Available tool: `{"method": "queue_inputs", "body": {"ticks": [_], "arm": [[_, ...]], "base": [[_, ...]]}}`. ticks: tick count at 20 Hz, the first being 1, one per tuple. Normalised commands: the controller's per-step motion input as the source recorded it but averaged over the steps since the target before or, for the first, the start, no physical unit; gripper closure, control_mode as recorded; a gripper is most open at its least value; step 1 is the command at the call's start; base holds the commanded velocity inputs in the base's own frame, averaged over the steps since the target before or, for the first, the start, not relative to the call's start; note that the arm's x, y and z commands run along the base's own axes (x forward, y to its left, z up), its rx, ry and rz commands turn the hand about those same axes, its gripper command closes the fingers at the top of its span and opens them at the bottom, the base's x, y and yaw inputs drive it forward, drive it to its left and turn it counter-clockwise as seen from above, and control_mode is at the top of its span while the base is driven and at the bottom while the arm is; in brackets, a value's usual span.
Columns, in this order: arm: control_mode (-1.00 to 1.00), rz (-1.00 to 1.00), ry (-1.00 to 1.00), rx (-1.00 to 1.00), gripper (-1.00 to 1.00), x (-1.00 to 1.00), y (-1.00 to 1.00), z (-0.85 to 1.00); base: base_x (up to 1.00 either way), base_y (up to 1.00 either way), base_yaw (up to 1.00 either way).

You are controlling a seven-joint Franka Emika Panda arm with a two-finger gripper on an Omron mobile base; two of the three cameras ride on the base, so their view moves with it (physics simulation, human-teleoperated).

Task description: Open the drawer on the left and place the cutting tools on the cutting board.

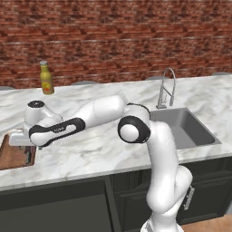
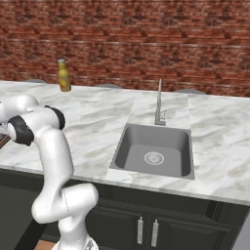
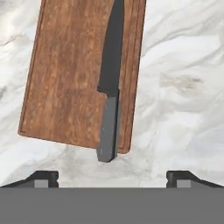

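Note:
In the hand view the brown wooden cutting board (image 3: 70,74) lies on the marble counter. A knife (image 3: 110,87) with a dark blade rests along the board's right side, its handle sticking out past the near edge. My gripper (image 3: 112,177) hovers just short of that handle, open, fingertips (image 3: 43,177) wide apart and holding nothing. From the left base view the hand (image 1: 21,138) hangs over the board (image 1: 13,158) at the counter's far left. Below the counter, the drawer (image 1: 54,204) looks pulled out, its inside dark.
A yellow bottle (image 1: 46,78) stands at the back of the counter by the brick wall. The sink (image 2: 154,149) with its tall faucet (image 2: 159,102) lies to the right. Dark cabinet doors (image 2: 146,229) with vertical handles sit under the sink.

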Motion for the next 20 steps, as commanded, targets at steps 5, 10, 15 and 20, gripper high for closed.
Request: {"method": "queue_inputs", "body": {"ticks": [5,10,15,20], "arm": [[-1.00,-0.06,-0.04,0.00,-1.00,-1.00,-0.91,0.49],[-1.00,-0.05,0.01,0.03,-1.00,-1.00,-0.83,0.35],[-1.00,-0.01,0.14,0.11,-1.00,-0.93,-0.12,0.29],[-1.00,0.00,0.25,0.07,-1.00,-0.33,0.07,0.01]], "base": [[0.00,0.00,0.00],[0.00,0.00,0.00],[0.00,0.00,0.00],[0.00,0.00,0.00]]}}
